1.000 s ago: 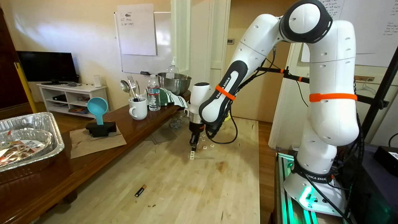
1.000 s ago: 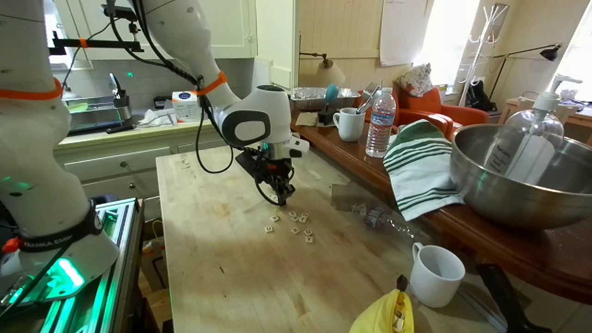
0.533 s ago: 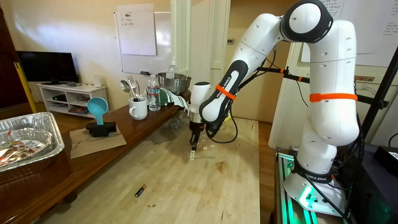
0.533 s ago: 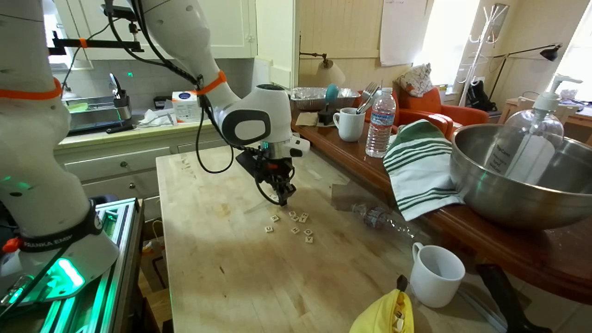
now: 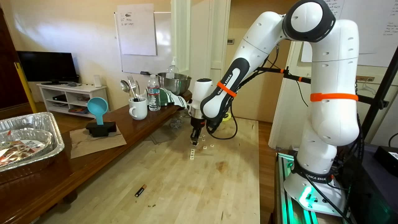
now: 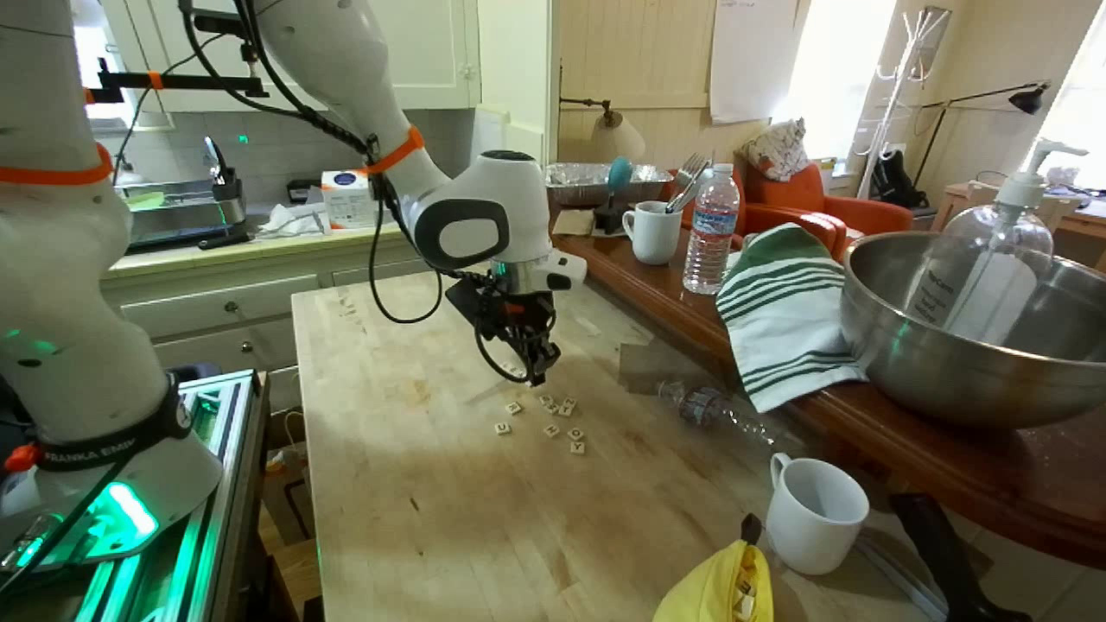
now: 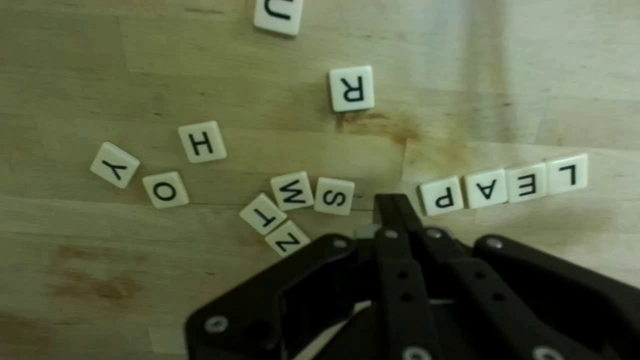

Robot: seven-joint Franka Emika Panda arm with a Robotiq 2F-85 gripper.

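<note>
My gripper is shut with its fingertips pressed together and nothing between them. In the wrist view it hangs over the wood between two groups of letter tiles. Right of it, a slightly slanted row holds the P tile, A tile, E tile and L tile; a narrow gap parts P from A. Nearest on the left lies the S tile, beside the W tile. In an exterior view the gripper stands just beyond the tile row.
More loose tiles include the R tile, H tile and O tile. A battery lies on the wooden table. A white mug, yellow pouch and plastic bottle also lie there. A raised brown ledge borders it.
The gripper has moved up and away from the near row, toward the loose tiles, uncovering more of the row's end. It stays shut, and the tiles show no clear shift.
</note>
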